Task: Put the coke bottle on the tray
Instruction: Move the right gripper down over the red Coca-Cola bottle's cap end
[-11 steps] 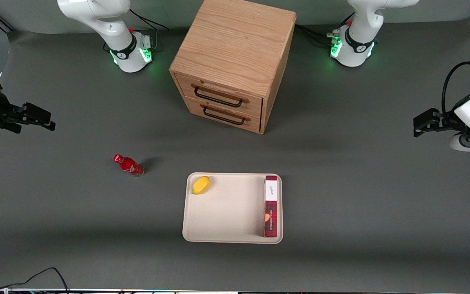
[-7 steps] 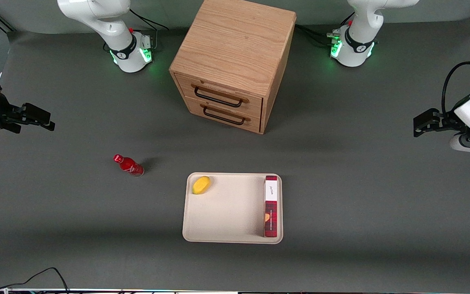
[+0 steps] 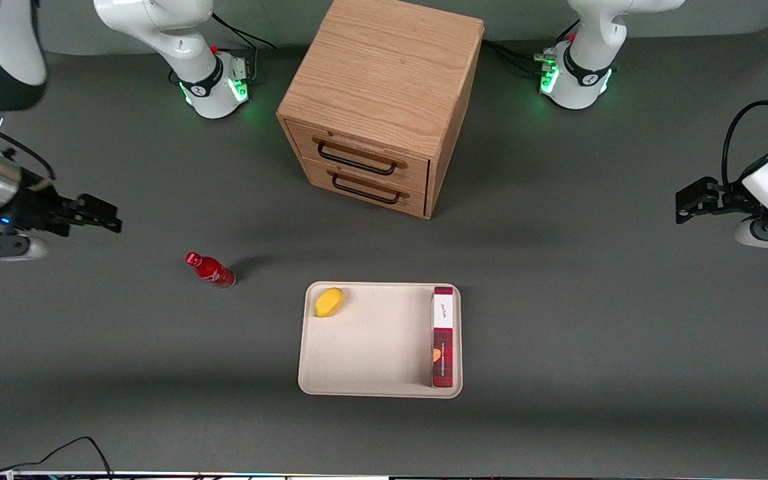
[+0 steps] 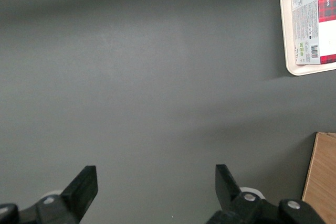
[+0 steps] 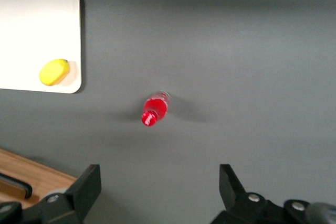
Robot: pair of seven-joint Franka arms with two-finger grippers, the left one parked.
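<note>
The small red coke bottle (image 3: pixel 210 269) stands on the grey table toward the working arm's end, apart from the tray; it also shows in the right wrist view (image 5: pixel 155 109). The beige tray (image 3: pixel 371 347) lies nearer the front camera than the cabinet; its corner shows in the right wrist view (image 5: pixel 73 35). My right gripper (image 3: pixel 109 220) hangs above the table, farther from the front camera than the bottle and farther out toward the working arm's end. It is open and empty, its fingers (image 5: pixel 86 184) wide apart in the wrist view.
A yellow lemon (image 3: pixel 329 302) and a long red plaid box (image 3: pixel 443 337) lie on the tray. A wooden drawer cabinet (image 3: pixel 377 107) stands farther from the front camera than the tray. Cables (image 3: pixel 71 450) lie at the table's front edge.
My right gripper has moved toward the bottle and a little nearer the front camera, and the arm has swung in with it. The bottle, tray and cabinet have not moved.
</note>
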